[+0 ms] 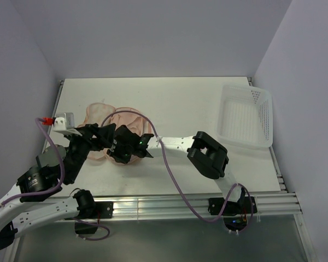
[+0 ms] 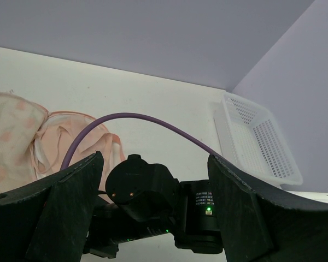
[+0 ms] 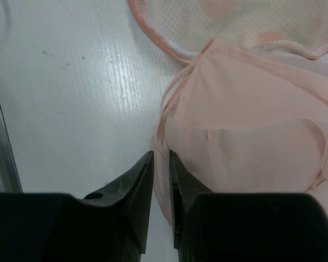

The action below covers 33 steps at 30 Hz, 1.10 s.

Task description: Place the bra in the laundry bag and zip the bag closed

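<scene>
The pale pink bra (image 1: 132, 119) lies bunched at the left-middle of the table, against the open laundry bag (image 1: 97, 113), which is peach with faint orange marks. In the right wrist view my right gripper (image 3: 161, 155) is closing on the thin edge of the bra (image 3: 251, 136), low over the table, with the bag's mesh lining (image 3: 235, 19) just beyond. From above, the right gripper (image 1: 120, 150) sits at the bra's near edge. My left gripper (image 1: 102, 136) is beside it, wide open and empty. Its view shows the left gripper (image 2: 153, 158) framing the right wrist, with the bag (image 2: 5, 142) and the bra (image 2: 90, 136) behind.
A white perforated plastic basket (image 1: 246, 117) stands at the table's right edge and also shows in the left wrist view (image 2: 257, 136). A purple cable (image 1: 164, 158) loops from the right arm over the bra. Lilac walls close in the table at the back and both sides.
</scene>
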Available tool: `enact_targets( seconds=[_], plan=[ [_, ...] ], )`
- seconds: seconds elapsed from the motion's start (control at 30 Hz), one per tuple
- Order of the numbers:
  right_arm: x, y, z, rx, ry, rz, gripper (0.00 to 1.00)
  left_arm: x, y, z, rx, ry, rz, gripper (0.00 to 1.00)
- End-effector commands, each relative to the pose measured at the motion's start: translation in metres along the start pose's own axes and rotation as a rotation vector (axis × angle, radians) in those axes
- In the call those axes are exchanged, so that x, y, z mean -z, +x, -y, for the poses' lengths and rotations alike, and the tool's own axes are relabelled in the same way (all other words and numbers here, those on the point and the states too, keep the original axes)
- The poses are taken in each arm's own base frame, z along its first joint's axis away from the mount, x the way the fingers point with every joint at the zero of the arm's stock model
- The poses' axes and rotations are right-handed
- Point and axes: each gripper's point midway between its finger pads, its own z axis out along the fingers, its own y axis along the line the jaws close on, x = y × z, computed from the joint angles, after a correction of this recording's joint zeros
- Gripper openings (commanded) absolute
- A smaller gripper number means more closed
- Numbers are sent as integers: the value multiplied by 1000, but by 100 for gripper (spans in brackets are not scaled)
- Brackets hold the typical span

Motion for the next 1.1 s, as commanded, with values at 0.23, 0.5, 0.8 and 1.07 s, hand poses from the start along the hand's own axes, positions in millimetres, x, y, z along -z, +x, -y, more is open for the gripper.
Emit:
enact_targets(
  seconds=[0.23,0.5,0.8,1.07],
  plan=[
    [-8,0,1,13,-23,-31,23,-2,-3,4,6,11,15,84],
    [-4,-9,4,11,0,4,6,-3,-2,5,6,13,12,84],
    [40,-57,-2,-3,10,174,0,-5,0,6,9,12,6,84],
    [51,-78,16,-89,68,299,0,-6,0,6,24,0,4,83]
  ],
)
